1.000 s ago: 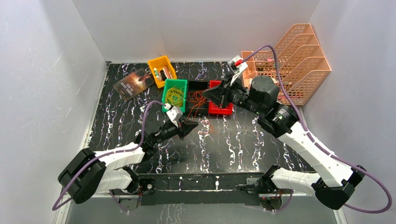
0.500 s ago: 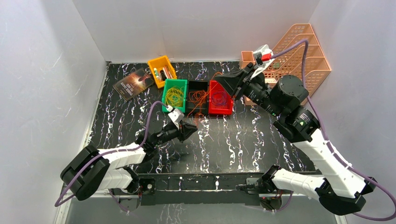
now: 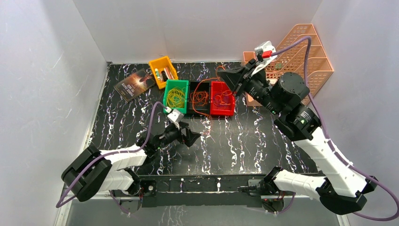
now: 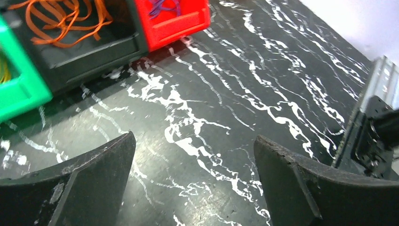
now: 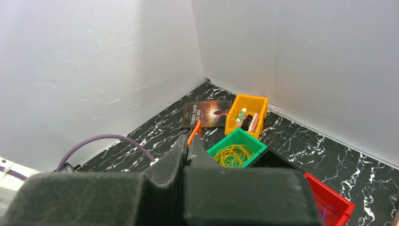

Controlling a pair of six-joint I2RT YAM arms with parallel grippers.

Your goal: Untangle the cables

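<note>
Quick rundown. The cables sit in a row of 3 small bins in the upper middle of the top view. The yellow loops are in the green bin, the orange ones are in the black bin, and a reddish-purple tangle is in the red bin.

The right gripper is up above the red bin, just right of centre near the top. It's clamped tight on 1 thin orange strand. The wrist view shows the end poking out from between the closed fingers, and from above the strand arcs back down toward the black bin.

The left gripper is low in the middle, just in front of the bins over the bare table. Its jaws are spread wide with nothing between them.

My read is that this is the pull-1-loop-free step, with the right arm doing the drawing. I can't tell if that strand is snagged on the rest of the orange bunch.

Next move probably needs a slow, steady lift away from the bin. The left arm may have to come in and pin the rest down. Wire this thin is springy, so a fast tug could drag the whole clump out.
</note>
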